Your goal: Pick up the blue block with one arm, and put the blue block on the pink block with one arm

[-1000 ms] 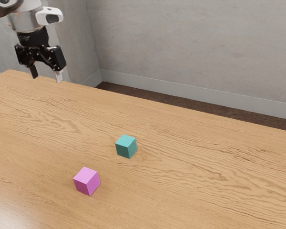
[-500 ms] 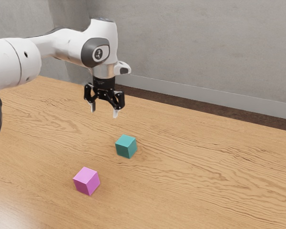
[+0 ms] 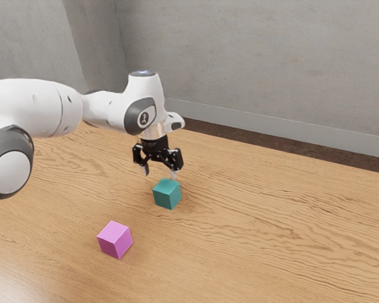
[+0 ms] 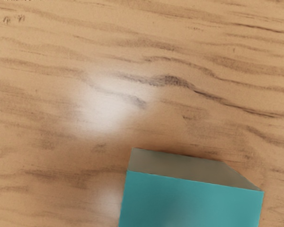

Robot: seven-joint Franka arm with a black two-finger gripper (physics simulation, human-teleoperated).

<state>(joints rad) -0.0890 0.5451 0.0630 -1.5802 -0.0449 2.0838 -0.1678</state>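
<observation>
Open and empty, the gripper point(image 3: 160, 173) hung just above the blue block point(image 3: 167, 194); it needed centring before lowering straight.

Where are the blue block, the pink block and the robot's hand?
blue block point(image 3: 167, 193), exterior view, middle, at its near corner.
pink block point(image 3: 115, 240), exterior view, middle of the cube.
hand point(image 3: 160, 175), exterior view, midway between its fingertips.
</observation>
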